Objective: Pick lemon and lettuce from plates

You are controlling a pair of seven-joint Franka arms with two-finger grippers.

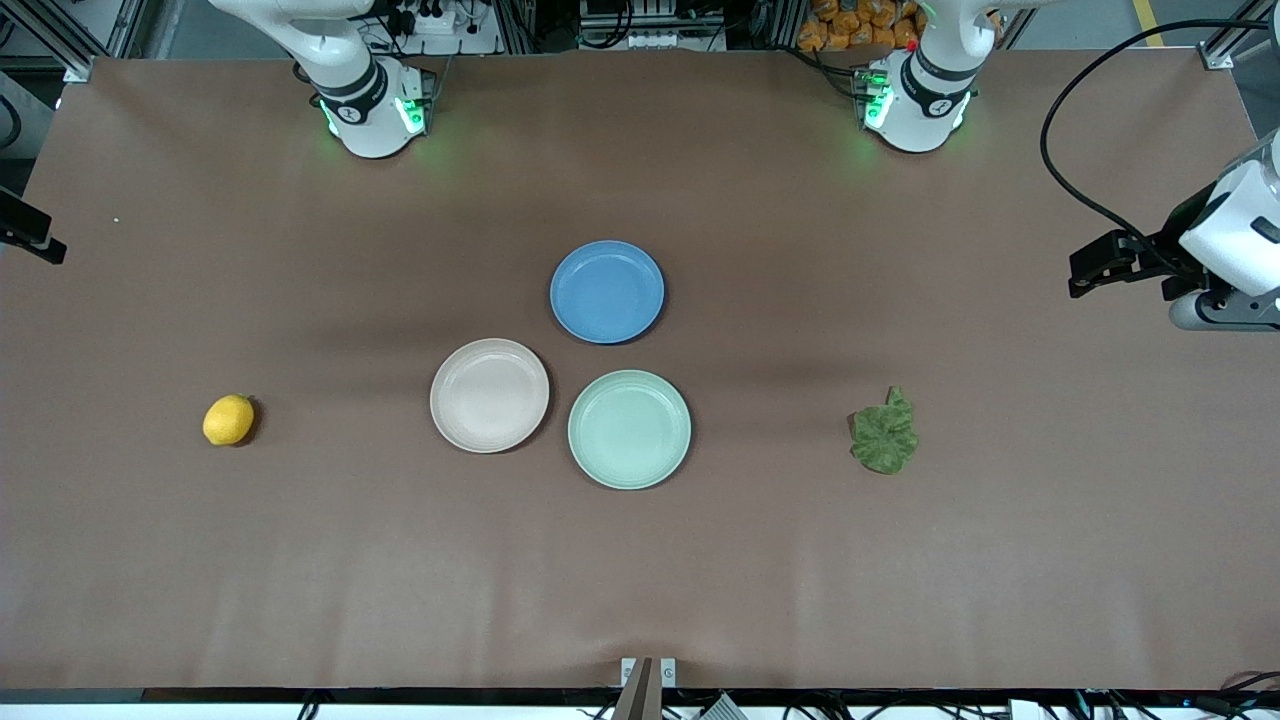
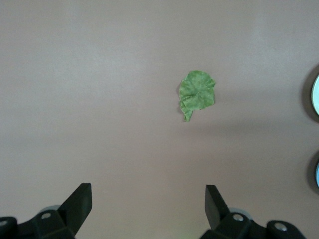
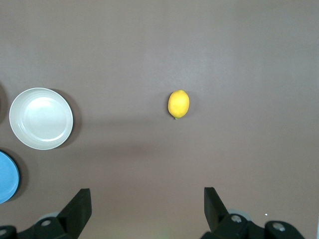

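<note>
Right end effector (image 1: 30, 238) mostly cropped

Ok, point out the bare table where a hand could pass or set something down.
Bare stretches lie between the lemon and the beige-pink plate, and between the mint green plate and the lettuce. The strip nearer the front camera is bare too. Crowded: the middle, where those plates and the blue plate cluster.

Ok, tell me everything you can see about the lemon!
The lemon is small, oval and bright yellow, with smooth-looking skin and a little pointed tip. It is whole and lies on its side on the bare brown table, toward the right arm's end. It sits apart from the beige plate. Nothing touches it but the table.
</note>
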